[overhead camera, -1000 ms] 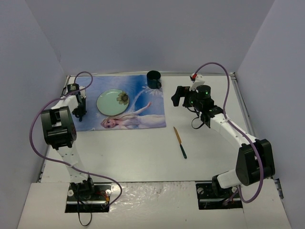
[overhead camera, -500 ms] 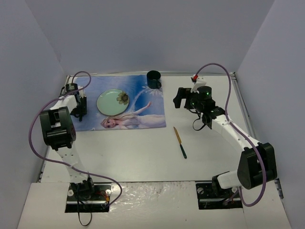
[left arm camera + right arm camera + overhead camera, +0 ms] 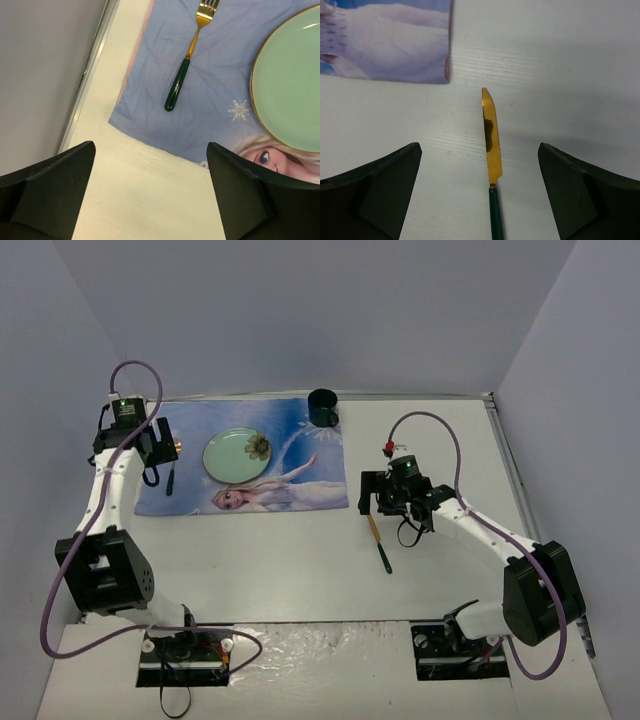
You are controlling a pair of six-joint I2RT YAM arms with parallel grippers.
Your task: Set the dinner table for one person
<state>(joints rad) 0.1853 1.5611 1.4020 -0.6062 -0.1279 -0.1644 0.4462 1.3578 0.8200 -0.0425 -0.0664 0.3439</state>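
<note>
Grey walls enclose a white desk (image 3: 300, 570) that fills the floor of the bay, arm bases at its near edge.

- Placemat (image 3: 290, 455): blue printed cloth, far-left part of the desk.
- Plate (image 3: 225, 462): pale green, gold rim, on the placemat; a flower mark sits near its right edge, and you cannot tell if it is print or an object.
- Cup (image 3: 322, 406): dark, at the placemat's far right corner; its inside reads black, contents not discernible.
- Fork (image 3: 185, 65): gold tines, dark green handle, lying on the placemat left of the plate, apart from it.
- Knife (image 3: 491, 140): gold blade, green handle, on bare desk right of the placemat.
- Left fingers (image 3: 160, 452): spread wide, holding nothing, above the placemat's left edge.
- Right fingers (image 3: 368, 495): spread wide, holding nothing, over the knife's blade tip.

Changes you should log against one second ago: the left arm has lifted and drawn back toward the far-left corner, leaving the fork exposed; the right arm has swung in from farther back to above the knife. Knife, plate and cup are unmoved.
</note>
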